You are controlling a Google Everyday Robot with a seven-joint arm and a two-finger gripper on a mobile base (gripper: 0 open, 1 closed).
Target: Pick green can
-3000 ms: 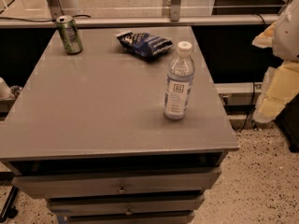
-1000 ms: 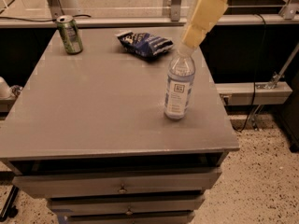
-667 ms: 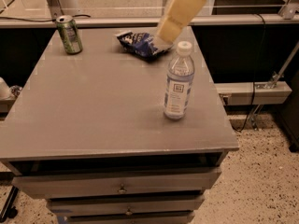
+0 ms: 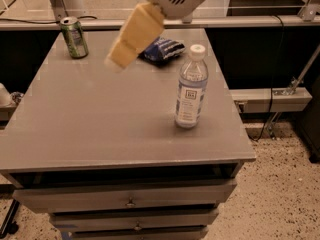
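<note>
The green can [image 4: 74, 37] stands upright at the far left corner of the grey table [image 4: 100, 119]. It is slim, with a silver top and pale label marks. My gripper [image 4: 120, 58] hangs above the middle of the table's far half, reaching down from the white arm housing at the top of the view. It is well to the right of the can and apart from it, holding nothing that I can see.
A clear water bottle [image 4: 191, 87] with a white cap stands right of centre. A dark blue snack bag [image 4: 164, 49] lies at the far side, partly behind my gripper. Drawers sit below the tabletop. A rail runs along the back.
My arm has swung in from the right and moved left across the table's far side, now past the bottle and over the snack bag. The can, bottle and bag have not moved.
</note>
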